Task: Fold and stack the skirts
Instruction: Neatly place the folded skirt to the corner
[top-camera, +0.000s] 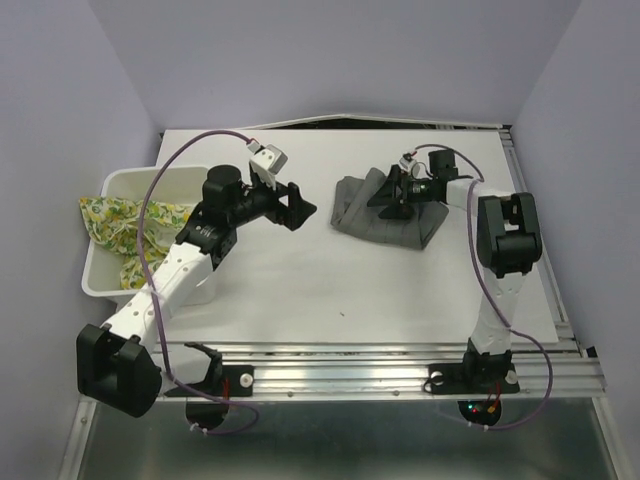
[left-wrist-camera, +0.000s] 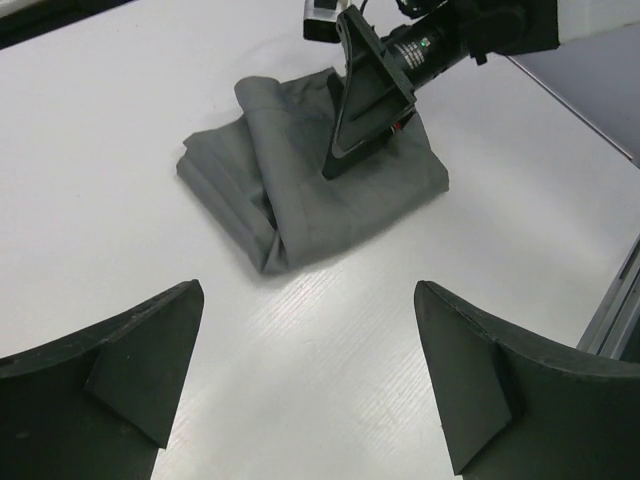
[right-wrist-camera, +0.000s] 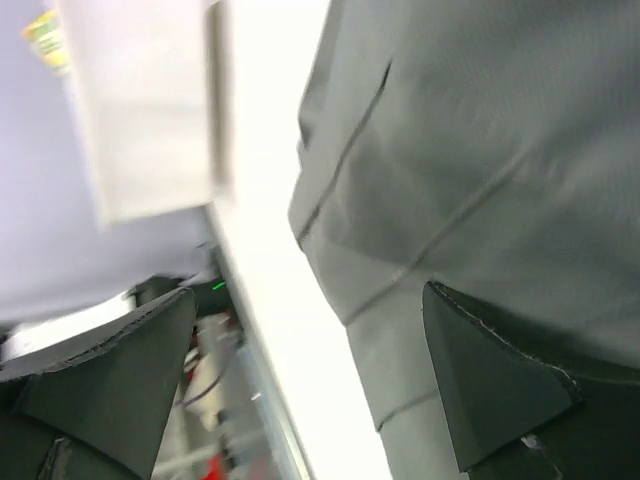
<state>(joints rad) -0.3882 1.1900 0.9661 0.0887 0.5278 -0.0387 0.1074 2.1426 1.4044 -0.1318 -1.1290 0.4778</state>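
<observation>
Two skirts, two grippers and one basket are seen. The grey skirt (top-camera: 385, 222) is laid folded on the table (top-camera: 300, 290), toward one o'clock from the middle. Its long side is stretched from ten o'clock to four o'clock. The right gripper (top-camera: 392, 200) is held low over it, spread wide with nothing pinched, and part of the skirt is hidden by it. The lemon skirt (top-camera: 118, 225) is bunched in the white basket (top-camera: 100, 282) at nine o'clock. The left gripper (top-camera: 298, 205) is held wide and empty between them.

Grey skirt (top-camera: 385, 212) folded on table; lemon-print skirt (top-camera: 125, 228) in basket
</observation>
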